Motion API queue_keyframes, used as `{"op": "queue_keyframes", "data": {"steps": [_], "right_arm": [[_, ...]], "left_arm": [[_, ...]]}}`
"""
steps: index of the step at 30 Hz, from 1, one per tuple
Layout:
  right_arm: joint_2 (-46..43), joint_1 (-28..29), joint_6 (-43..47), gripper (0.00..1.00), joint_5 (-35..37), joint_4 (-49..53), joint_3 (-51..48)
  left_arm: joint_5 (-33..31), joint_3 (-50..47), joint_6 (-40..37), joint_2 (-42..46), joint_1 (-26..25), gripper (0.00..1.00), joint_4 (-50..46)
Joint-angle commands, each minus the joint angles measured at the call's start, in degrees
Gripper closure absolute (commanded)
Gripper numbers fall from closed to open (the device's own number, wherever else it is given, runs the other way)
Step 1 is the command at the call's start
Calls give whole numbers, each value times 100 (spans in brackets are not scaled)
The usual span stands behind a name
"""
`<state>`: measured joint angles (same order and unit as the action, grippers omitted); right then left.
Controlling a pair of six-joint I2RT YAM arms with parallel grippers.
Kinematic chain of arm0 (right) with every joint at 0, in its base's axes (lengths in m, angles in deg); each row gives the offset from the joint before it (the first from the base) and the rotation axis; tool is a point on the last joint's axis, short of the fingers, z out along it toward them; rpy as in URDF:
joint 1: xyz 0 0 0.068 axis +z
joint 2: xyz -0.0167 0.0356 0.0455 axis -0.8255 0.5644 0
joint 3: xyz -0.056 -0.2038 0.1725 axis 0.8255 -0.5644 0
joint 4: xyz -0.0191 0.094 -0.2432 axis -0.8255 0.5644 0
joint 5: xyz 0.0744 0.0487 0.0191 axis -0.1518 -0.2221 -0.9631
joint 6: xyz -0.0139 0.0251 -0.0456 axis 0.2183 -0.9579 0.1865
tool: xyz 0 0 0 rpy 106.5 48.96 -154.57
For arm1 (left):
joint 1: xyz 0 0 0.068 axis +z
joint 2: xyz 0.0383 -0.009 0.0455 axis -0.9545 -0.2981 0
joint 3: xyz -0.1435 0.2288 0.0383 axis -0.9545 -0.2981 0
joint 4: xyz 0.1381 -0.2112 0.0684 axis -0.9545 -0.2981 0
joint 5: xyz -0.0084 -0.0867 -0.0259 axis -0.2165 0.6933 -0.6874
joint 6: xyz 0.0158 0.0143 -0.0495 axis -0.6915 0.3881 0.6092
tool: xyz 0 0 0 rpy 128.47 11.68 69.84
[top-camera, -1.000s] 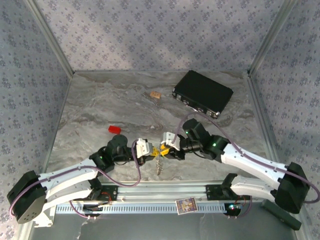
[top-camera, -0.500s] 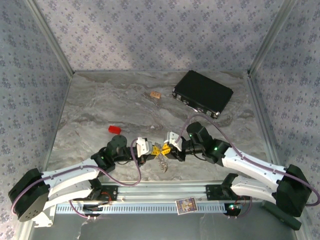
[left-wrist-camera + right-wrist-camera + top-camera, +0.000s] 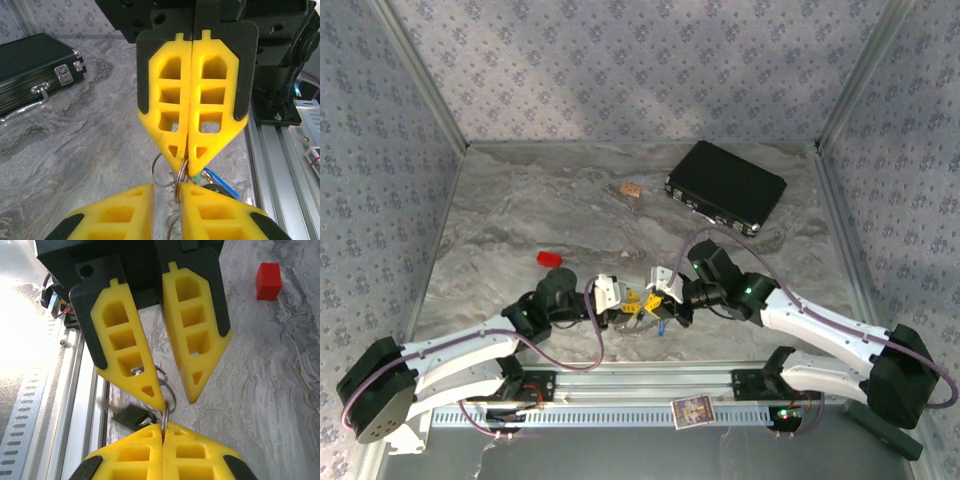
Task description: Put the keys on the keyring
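The keyring [image 3: 179, 190] hangs edge-on well above the table near the front rail, with a thinner wire loop [image 3: 156, 172] beside it. My right gripper [image 3: 163, 426] is shut on the keyring [image 3: 165, 412], pinching its top. My left gripper [image 3: 166, 187] faces it, open, with the ring resting against the inside of one finger [image 3: 215, 210]. A blue key [image 3: 220, 181] and a green key [image 3: 196, 176] dangle behind the ring. In the top view both grippers, left [image 3: 623, 304] and right [image 3: 651, 304], meet tip to tip.
A black case [image 3: 725, 186] lies at the back right. A red block [image 3: 549, 259] sits behind the left arm, and a small tan object [image 3: 631, 188] is near the back. The aluminium rail [image 3: 640, 385] runs right below the grippers.
The right gripper has closed on the keyring while the left gripper's jaws have parted. Both wrists shifted slightly, and the dangling keys swung.
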<state>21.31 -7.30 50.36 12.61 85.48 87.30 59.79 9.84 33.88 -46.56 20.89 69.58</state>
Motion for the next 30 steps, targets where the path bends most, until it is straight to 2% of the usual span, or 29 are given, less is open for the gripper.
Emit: {"op": "queue_keyframes", "data": {"steps": [1, 6, 12, 15, 17, 24, 30], "right_arm": [[164, -19, 474, 100, -214, 697, 494], [335, 5, 668, 100, -242, 849, 731], [352, 3, 644, 100, -232, 854, 794], [166, -69, 380, 78, -109, 653, 562], [8, -121, 169, 71, 10, 459, 325], [-277, -65, -444, 66, 296, -360, -421], [-535, -33, -492, 65, 557, -522, -696]], "left_arm": [[215, 368, -334, -62, 0, 80, -448], [400, 529, -431, -229, -1, 82, -628], [489, 649, -563, -298, -2, 100, -848], [492, 610, -555, -274, 0, 100, -786], [476, 526, -496, -253, 0, 100, -620], [342, 137, -164, -233, 0, 100, 356], [366, 31, -121, -168, -1, 100, 450]]}}
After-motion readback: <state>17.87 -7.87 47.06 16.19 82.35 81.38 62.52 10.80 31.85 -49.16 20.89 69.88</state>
